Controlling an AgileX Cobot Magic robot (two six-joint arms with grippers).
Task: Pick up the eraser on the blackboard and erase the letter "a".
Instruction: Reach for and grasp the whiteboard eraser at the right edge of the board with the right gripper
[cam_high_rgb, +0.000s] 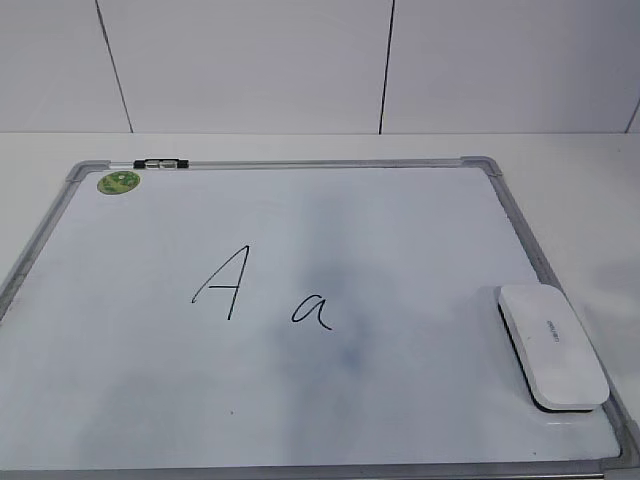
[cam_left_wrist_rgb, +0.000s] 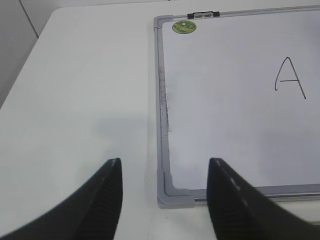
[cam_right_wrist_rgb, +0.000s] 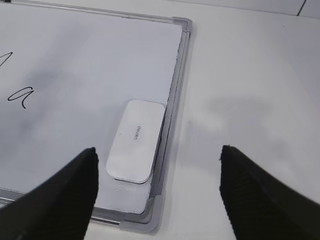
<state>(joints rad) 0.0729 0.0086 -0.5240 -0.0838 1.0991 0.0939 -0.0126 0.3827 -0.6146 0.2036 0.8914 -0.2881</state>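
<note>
The blackboard (cam_high_rgb: 420, 230) is a white board in a grey frame lying flat on the table. The small cursive letter "a" (cam_high_rgb: 312, 310) is written near its middle, right of a taller capital "A" (cam_high_rgb: 222, 283). The white eraser (cam_high_rgb: 552, 345) lies on the board by its right frame, near the front right corner; it also shows in the right wrist view (cam_right_wrist_rgb: 136, 141). My right gripper (cam_right_wrist_rgb: 157, 155) is open and empty, above that corner, the eraser just ahead of its left finger. My left gripper (cam_left_wrist_rgb: 165, 167) is open and empty over the board's front left corner (cam_left_wrist_rgb: 172, 192). Neither gripper shows in the exterior view.
A round green sticker (cam_high_rgb: 118, 182) and a black clip (cam_high_rgb: 161, 162) sit at the board's far left corner. The letter "a" shows at the left edge of the right wrist view (cam_right_wrist_rgb: 21, 96). White table (cam_right_wrist_rgb: 250, 100) surrounds the board; a panelled wall stands behind.
</note>
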